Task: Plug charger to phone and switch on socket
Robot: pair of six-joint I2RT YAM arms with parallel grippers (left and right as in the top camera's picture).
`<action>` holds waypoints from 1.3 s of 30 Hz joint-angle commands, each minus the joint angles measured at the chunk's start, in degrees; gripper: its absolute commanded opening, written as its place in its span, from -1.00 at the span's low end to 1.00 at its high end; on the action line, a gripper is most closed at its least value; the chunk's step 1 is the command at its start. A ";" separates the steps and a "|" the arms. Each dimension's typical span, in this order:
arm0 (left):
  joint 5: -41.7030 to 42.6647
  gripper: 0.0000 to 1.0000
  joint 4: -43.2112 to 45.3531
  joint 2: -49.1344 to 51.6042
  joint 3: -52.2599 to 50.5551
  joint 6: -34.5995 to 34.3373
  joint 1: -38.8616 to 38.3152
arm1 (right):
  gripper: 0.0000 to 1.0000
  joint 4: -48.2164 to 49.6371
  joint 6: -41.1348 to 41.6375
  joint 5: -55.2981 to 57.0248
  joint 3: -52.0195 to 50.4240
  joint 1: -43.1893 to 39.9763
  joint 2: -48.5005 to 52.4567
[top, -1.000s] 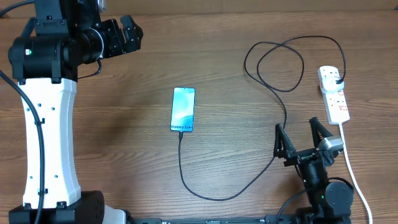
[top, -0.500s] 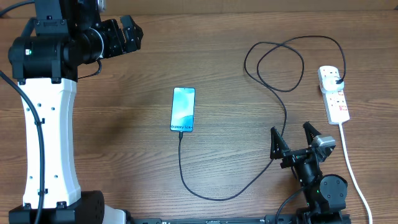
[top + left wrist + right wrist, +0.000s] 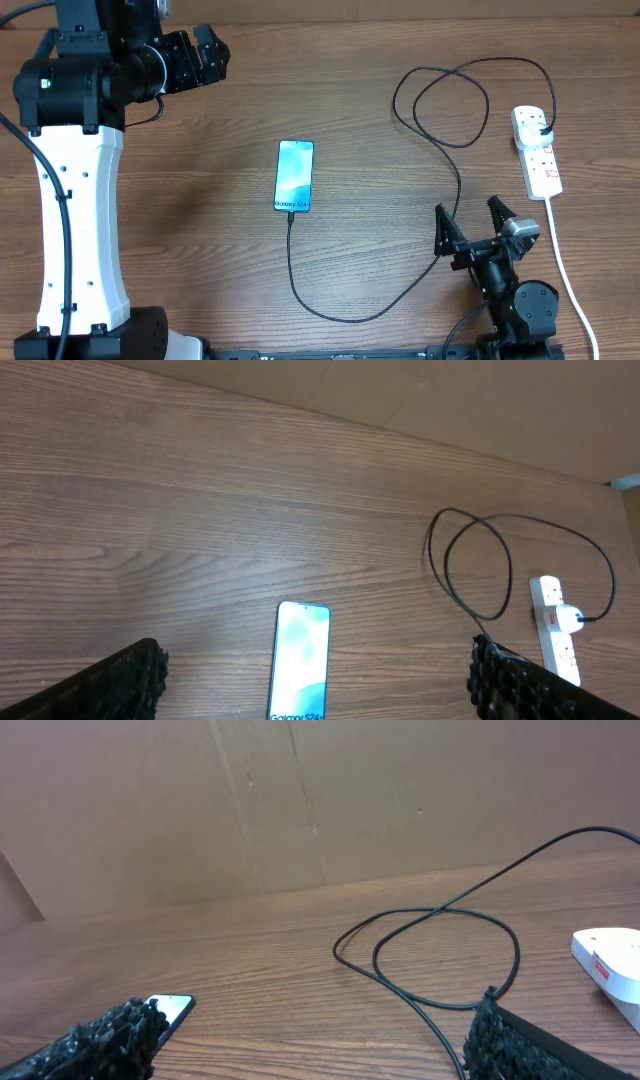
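Observation:
The phone (image 3: 294, 176) lies flat mid-table, screen lit blue-teal, and shows in the left wrist view (image 3: 302, 672) and the right wrist view (image 3: 170, 1009). The black charger cable (image 3: 345, 314) runs from the phone's near short edge, curves along the front, loops at the back right (image 3: 470, 565) (image 3: 440, 945) and ends in a white plug in the white socket strip (image 3: 538, 156) (image 3: 556, 632) (image 3: 610, 960). My right gripper (image 3: 470, 222) is open and empty near the front, left of the strip. My left gripper (image 3: 205, 55) is open and empty, high at the back left.
The strip's thick white cord (image 3: 566, 275) runs toward the front right edge beside my right arm base. A brown board wall (image 3: 300, 800) stands behind the wooden table (image 3: 180, 200).
My right gripper drew back toward the front edge and slightly left between one second and half a second ago, then held still. Nothing else moved.

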 commanded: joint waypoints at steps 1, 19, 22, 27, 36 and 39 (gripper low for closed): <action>-1.84 0.99 -0.74 0.46 0.48 0.07 0.22 | 1.00 0.31 -0.07 -0.13 -0.61 -0.48 -0.68; -9.29 0.99 15.39 -16.57 -24.46 3.72 -3.30 | 1.00 0.33 -0.09 -0.11 -0.61 -0.48 -0.68; -9.29 0.99 22.27 -23.28 -35.56 5.53 -3.32 | 1.00 0.31 -0.09 -0.13 -0.61 -0.48 -0.68; -8.70 0.99 32.17 -33.24 -52.74 9.94 -3.32 | 1.00 0.33 -0.07 -0.13 -0.61 -0.48 -0.68; -8.66 0.99 52.94 -50.58 -80.78 14.84 -3.32 | 1.00 0.31 -0.07 -0.13 -0.61 -0.48 -0.68; -8.66 0.99 59.56 -56.83 -89.31 16.41 -3.32 | 1.00 0.31 -0.07 -0.11 -0.61 -0.48 -0.68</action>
